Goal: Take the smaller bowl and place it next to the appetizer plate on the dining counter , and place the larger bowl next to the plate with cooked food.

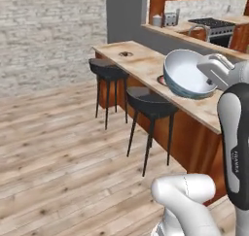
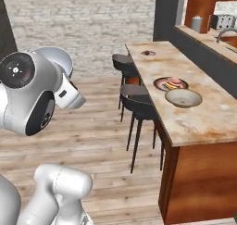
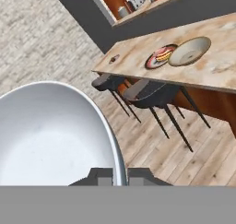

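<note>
Left base view: the hand (image 1: 210, 71) is clamped on the rim of the smaller bowl (image 1: 187, 75), carried in the air beside the tabletop (image 1: 141, 62); keep it level and carry it toward the far appetizer plate (image 1: 126, 54).

Right base view: one larger bowl (image 2: 183, 97) touches one plate with cooked food (image 2: 171, 84); two stools (image 2: 139, 100).

Hand view: the rim sits between the fingertips (image 3: 99, 176).
</note>
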